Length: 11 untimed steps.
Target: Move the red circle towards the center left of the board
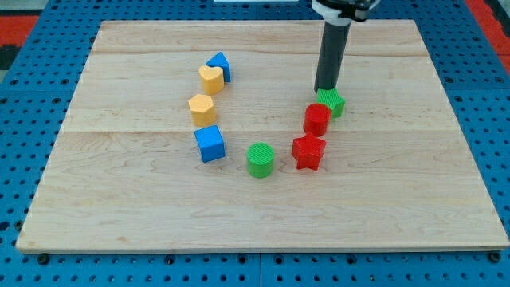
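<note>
The red circle (316, 119) is a short red cylinder right of the board's middle. My tip (325, 89) stands just above it in the view, touching or almost touching the top edge of a green block (332, 101) that sits against the red circle's upper right. A red star-shaped block (308, 152) lies just below the red circle.
A green cylinder (260, 159) sits left of the red star. On the left stand a blue cube (209, 143), a yellow hexagon block (202, 108), a yellow heart block (210, 79) and a blue block (219, 65). The wooden board (119, 207) lies on a blue pegboard.
</note>
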{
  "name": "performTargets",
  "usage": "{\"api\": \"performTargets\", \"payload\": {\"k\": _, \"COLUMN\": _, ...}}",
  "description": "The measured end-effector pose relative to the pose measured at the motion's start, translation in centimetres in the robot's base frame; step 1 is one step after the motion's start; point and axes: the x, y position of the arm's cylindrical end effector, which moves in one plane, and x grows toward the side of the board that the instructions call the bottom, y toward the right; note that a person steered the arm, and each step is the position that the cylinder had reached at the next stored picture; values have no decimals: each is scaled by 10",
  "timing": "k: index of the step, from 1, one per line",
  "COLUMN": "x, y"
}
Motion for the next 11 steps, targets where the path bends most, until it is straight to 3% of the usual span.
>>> {"api": "performTargets", "payload": {"k": 3, "x": 42, "y": 54}}
{"api": "performTargets", "payload": {"k": 6, "x": 93, "y": 37}}
{"api": "performTargets", "payload": {"k": 9, "x": 50, "y": -81}}
{"api": "performTargets", "payload": {"k": 11, "x": 15, "y": -54}}
